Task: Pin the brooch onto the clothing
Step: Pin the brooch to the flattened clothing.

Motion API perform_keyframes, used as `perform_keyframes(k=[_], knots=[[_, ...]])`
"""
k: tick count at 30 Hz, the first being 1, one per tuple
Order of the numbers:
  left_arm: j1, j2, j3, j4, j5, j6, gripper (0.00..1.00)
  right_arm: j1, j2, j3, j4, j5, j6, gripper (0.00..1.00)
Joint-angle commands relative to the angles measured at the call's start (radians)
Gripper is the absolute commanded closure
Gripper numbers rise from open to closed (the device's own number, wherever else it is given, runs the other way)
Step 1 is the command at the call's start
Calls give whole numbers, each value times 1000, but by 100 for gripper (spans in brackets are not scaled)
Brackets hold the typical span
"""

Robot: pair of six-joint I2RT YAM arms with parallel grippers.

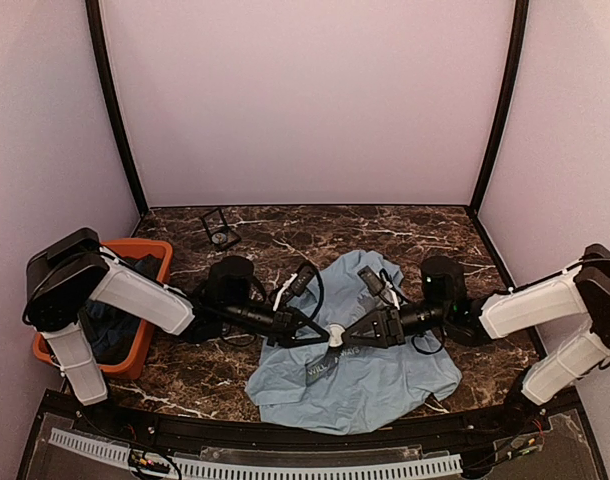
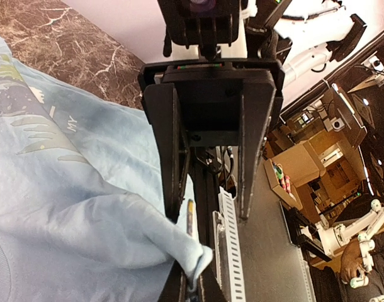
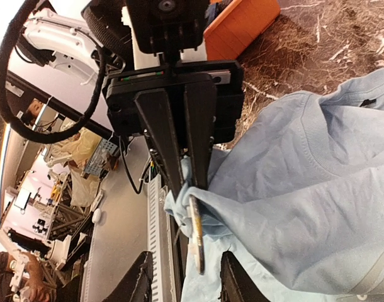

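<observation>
The clothing (image 1: 365, 385), a light blue T-shirt, lies crumpled on the marble table between the two arms. My left gripper (image 1: 322, 333) is shut on a raised fold of it; the right wrist view shows that gripper (image 3: 192, 184) head-on, pinching the cloth. The brooch (image 3: 196, 236), a thin disc seen edge-on, hangs on that fold just past the left fingertips. My right gripper (image 3: 187, 265) is open, with a finger on each side of the brooch and touching nothing. In the left wrist view the brooch (image 2: 190, 217) shows at the fold, with the right gripper (image 2: 209, 214) spread in front of it.
An orange bin (image 1: 150, 250) holding dark blue garments (image 1: 110, 330) stands at the left. A small black-framed square case (image 1: 221, 232) lies near the back wall. A black rail with a white slotted duct (image 1: 285, 468) runs along the near table edge, just below the shirt.
</observation>
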Motion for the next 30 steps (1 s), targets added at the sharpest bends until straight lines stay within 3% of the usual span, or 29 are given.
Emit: perform_keyframes(k=[1,5,11,16,21,24,26,27,30], knots=[[0,-49,-39,177,-41,-94,99,-7,31,-82,331,94,101,67],[-3,-48,-51,226,-45,-126,99,-7,69,-112,459,99,144,74],[-22,-47,-45,229,-48,-127,99,-8,101,-116,567,88,195,75],[-25,-54,-55,211,-59,-114,99,-9,80,-120,554,91,191,80],[-25,-61,-72,215,-81,-108,99,-9,71,-110,504,80,173,100],[-24,-58,-71,219,-84,-113,99,-9,81,-107,499,71,174,100],[-24,-53,-62,213,-76,-116,92,-9,89,-103,487,65,181,100],[-24,-50,-56,205,-66,-117,81,-9,93,-95,468,57,182,100],[-24,-52,-48,179,-28,-106,64,-9,104,-71,405,22,182,100]])
